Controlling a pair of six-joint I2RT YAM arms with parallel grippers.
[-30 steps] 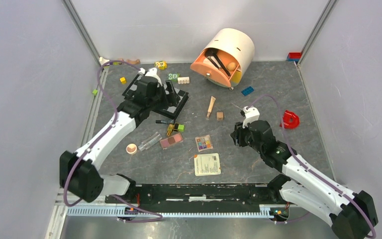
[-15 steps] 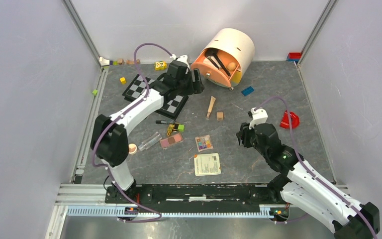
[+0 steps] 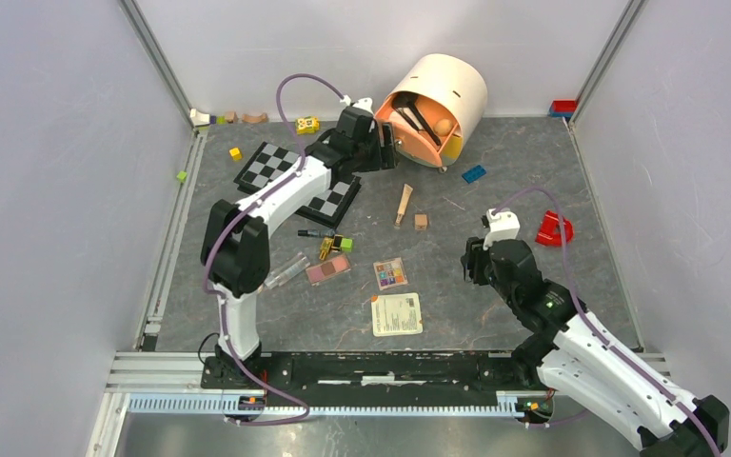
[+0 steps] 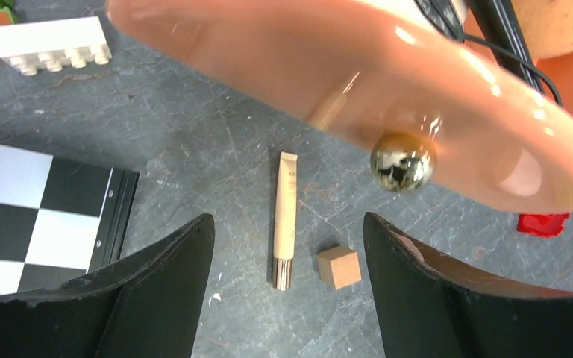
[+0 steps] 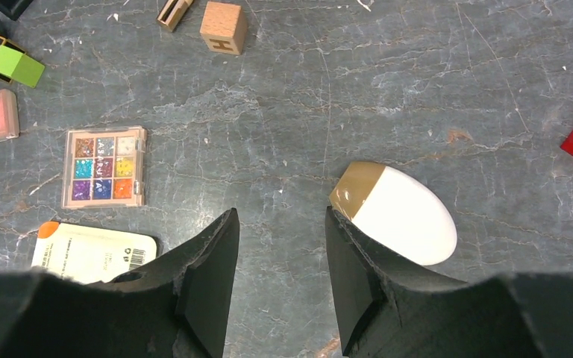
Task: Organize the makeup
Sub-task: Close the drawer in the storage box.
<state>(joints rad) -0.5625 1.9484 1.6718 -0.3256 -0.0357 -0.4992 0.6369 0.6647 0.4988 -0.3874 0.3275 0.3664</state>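
Inside tipped peach case [image 3: 455,81], black brushes [image 3: 420,116]

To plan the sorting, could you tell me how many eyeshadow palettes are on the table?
2. The pink palette lies in the middle, the multicolour palette just right of it. Others may hide in the tipped round case.

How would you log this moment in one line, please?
left claw: open, empty, by peach case | right claw: open, empty, beside white egg sponge
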